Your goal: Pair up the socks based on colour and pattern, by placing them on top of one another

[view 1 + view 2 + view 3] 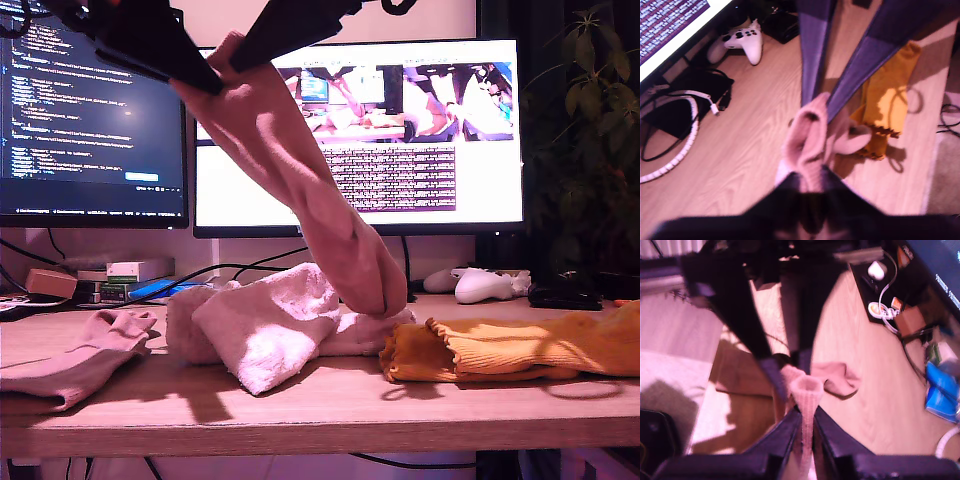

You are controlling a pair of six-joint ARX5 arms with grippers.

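A dusty mauve sock (300,170) hangs in the air, and its toe touches the fluffy white socks (265,325) heaped mid-table. Both grippers pinch its cuff. My first gripper (215,80) reaches in from the exterior view's upper left and is shut on the cuff (810,135). My second gripper (238,60) comes from the upper right and is shut on the same cuff (807,390). Another mauve sock (85,360) (840,380) lies flat at the exterior view's left. Orange-yellow frilly socks (520,345) (885,105) lie at its right.
A white game controller (485,287) (745,42) sits behind the orange socks. Two monitors (360,130) stand along the back. Small boxes (130,272) and cables (670,135) lie at the table's rear. The table's front edge (320,430) runs close to the socks.
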